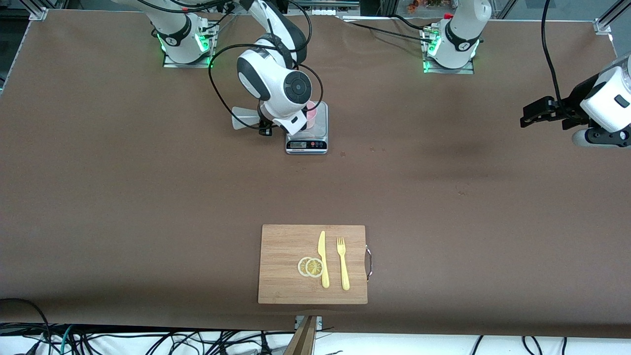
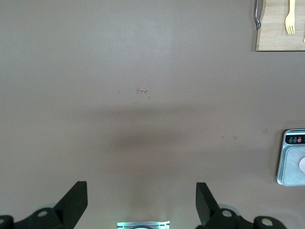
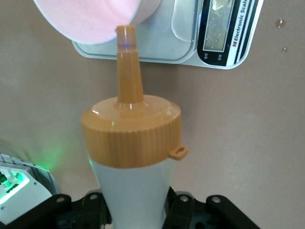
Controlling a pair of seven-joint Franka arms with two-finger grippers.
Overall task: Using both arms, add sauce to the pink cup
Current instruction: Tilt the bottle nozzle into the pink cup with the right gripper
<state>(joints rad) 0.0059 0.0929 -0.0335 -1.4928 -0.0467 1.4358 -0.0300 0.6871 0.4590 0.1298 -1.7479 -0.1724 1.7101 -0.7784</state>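
Covering the whole scene is the broad brown table (image 1: pixel 123 197), and two white jointed arms are rising from bases along its robot edge. The right arm (image 1: pixel 273 81) is bending down over the digital kitchen scale, while the left arm (image 1: pixel 609 101) is waiting up over its own end of the table, well apart from everything else.

Lying nearest the front camera is the rectangular bamboo cutting board (image 1: pixel 281 266) with a metal handle, carrying a yellow plastic knife (image 1: pixel 323 259), a yellow plastic fork (image 1: pixel 343 264) beside it, and two thin lemon slices (image 1: pixel 310 266) overlapping each other and touching the knife.

Sitting nearer the robots is the small steel-topped digital kitchen scale (image 1: pixel 315 144), its display facing the front camera. The pale pink plastic cup (image 3: pixel 90 21) is standing on the scale's plate, mostly hidden by the right arm in the front view.

The right gripper (image 3: pixel 136 210) is pinching the body of the translucent whitish squeeze bottle with the orange nozzle cap (image 3: pixel 131 138), its fingers pressed in against the soft plastic. The bottle is lying tilted over, with its nozzle tip reaching just over the cup's rim.

The left gripper (image 2: pixel 142 202) is hovering over bare table with its black fingers (image 2: pixel 76 200) spread wide, holding nothing.
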